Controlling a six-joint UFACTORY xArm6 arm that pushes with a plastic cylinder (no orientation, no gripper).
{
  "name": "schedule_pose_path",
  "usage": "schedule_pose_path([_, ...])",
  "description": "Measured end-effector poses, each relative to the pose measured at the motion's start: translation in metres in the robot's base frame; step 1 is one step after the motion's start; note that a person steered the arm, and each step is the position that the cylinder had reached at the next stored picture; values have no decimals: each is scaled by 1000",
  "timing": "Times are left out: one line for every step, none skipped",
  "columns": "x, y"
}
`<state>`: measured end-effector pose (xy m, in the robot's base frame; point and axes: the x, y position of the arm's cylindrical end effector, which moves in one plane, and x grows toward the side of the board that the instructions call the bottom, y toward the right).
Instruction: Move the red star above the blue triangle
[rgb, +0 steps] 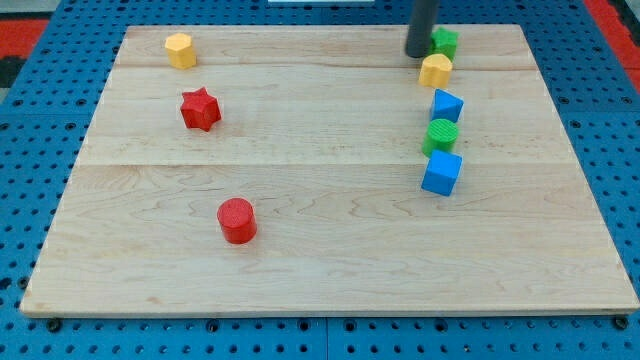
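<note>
The wooden surface (330, 250) lies on a blue perforated base (40, 60), and my tip (417, 54) stands near the view's top right, at the end of the dark rod, whose upper part is cut off by the view's top edge. The tool is this plain rod, with nothing that opens or closes, and it grips nothing. My tip sits just to the left of a green block (445, 42), whose left side the rod partly hides, so its shape is hard to make out; whether the two touch I cannot tell. Just below my tip and slightly to the right lies a yellow block (436, 71), its outline rounded but unclear. Below it runs a column down the view's right side: the blue triangle (446, 105), seen at an angle so its form is only roughly readable, then a green cylinder (441, 136) close beneath it, then a blue cube (441, 173) that appears to touch the cylinder's lower edge. The red star (200, 109) lies well apart from all of these, on the view's left, upper half of the surface. A yellow hexagonal block (180, 50) sits above it near the top left corner, and a red cylinder (237, 220) stands alone lower down, left of centre.
</note>
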<state>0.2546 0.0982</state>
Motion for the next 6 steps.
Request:
schedule_pose_path([42,-81])
schedule_pose_path([37,-172])
schedule_pose_path([61,-190])
schedule_pose_path([64,-298])
schedule_pose_path([94,-329])
schedule_pose_path([96,-234])
